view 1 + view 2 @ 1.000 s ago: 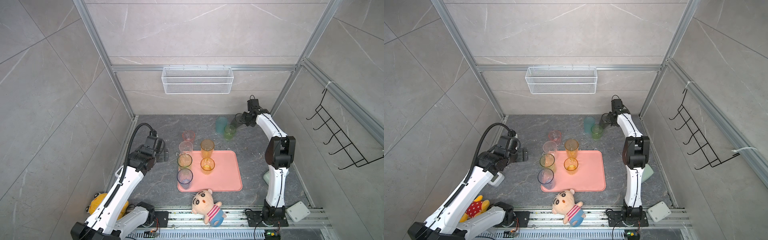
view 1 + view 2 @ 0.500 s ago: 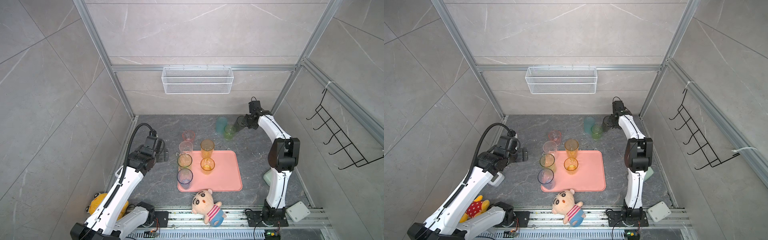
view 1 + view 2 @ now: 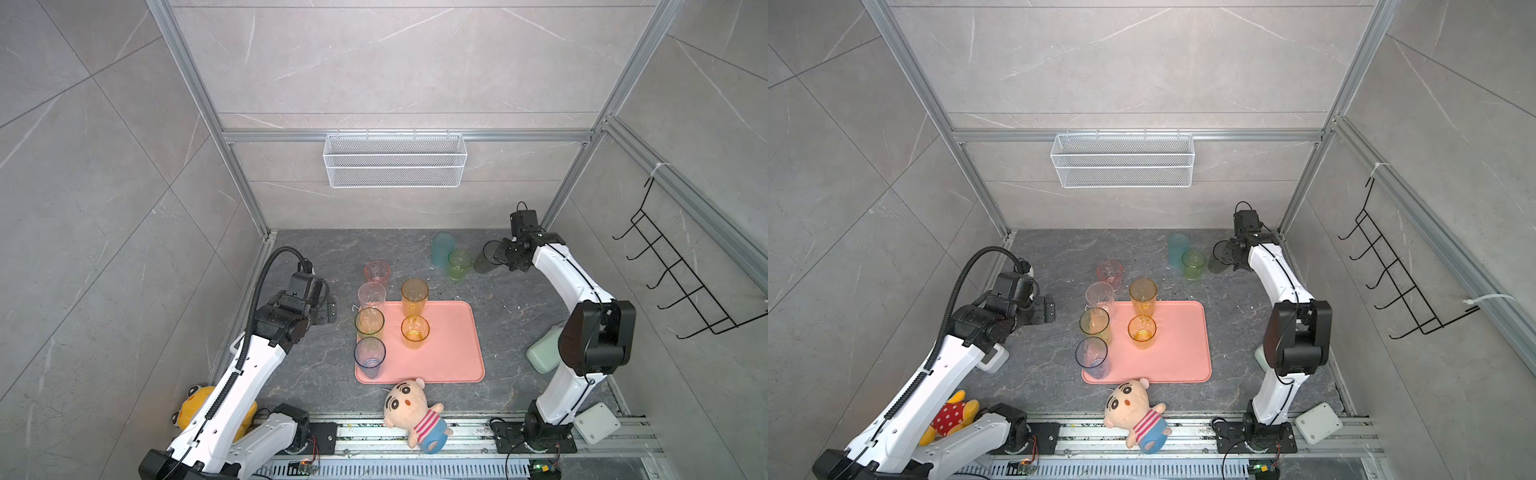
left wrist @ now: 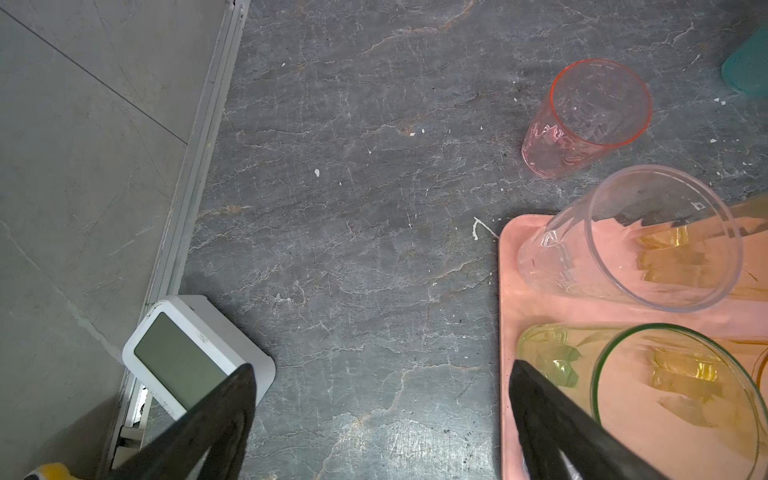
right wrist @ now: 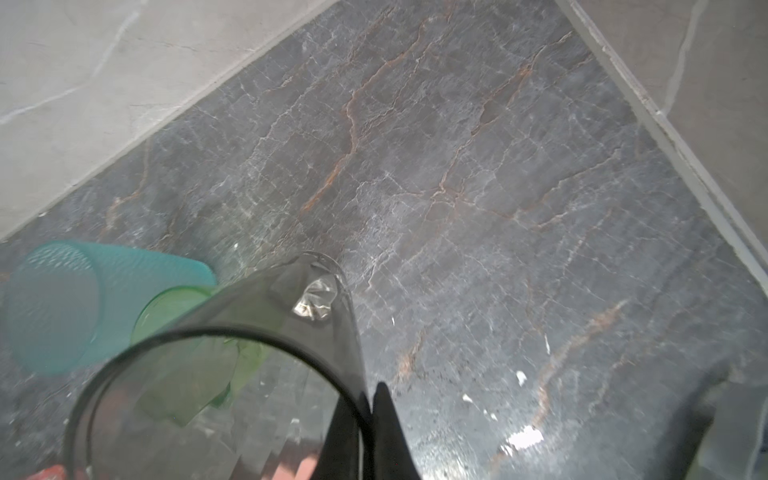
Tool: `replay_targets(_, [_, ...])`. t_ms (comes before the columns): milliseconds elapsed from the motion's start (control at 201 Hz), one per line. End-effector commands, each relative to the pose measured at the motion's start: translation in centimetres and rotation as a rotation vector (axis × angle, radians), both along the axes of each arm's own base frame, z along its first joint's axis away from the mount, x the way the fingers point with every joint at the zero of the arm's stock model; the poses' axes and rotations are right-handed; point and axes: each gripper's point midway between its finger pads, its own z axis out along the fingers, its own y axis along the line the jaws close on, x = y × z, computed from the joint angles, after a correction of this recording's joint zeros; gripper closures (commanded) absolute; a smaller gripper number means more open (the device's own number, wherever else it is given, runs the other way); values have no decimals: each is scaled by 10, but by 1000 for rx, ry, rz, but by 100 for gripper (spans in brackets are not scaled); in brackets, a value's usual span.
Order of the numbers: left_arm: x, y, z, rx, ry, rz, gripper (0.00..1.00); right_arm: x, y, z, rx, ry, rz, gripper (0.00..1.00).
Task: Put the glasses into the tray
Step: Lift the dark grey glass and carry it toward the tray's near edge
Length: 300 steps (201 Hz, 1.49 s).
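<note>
Dark grey marble floor, tiled walls. Left gripper jaws wide apart, holding nothing, over bare floor just left of the tray. Pink glass upright on the floor, just behind the tray's far-left corner. Five glasses upright on the tray's left half: clear tall, yellow-green, blue, tall amber, short amber. Right half of the tray bare. Teal glass and green glass close together on the floor, far-right of the tray. Right gripper pinched closed on the rim of the smoky grey glass, one finger inside, one outside; glass just right of the green one, well apart from the tray. Can't tell if its base touches the floor.
</note>
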Motion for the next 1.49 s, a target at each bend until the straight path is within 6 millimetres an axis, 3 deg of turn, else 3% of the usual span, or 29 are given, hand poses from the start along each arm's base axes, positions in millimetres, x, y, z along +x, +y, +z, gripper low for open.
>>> replay_targets(0, [-1,0,7,-21,-30,3,5,-20,6,23,11,-26,49,100])
replay_targets(647, [-3,-2,13,-47,-52,-10,5,-146,43,38,40,99,234,100])
replay_targets(966, [-4,-3,15,-53,-58,-13,5,-186,77,51,-46,136,355,100])
replay_targets(1489, [-4,-4,14,-54,-57,-15,5,-239,138,10,-94,237,570,100])
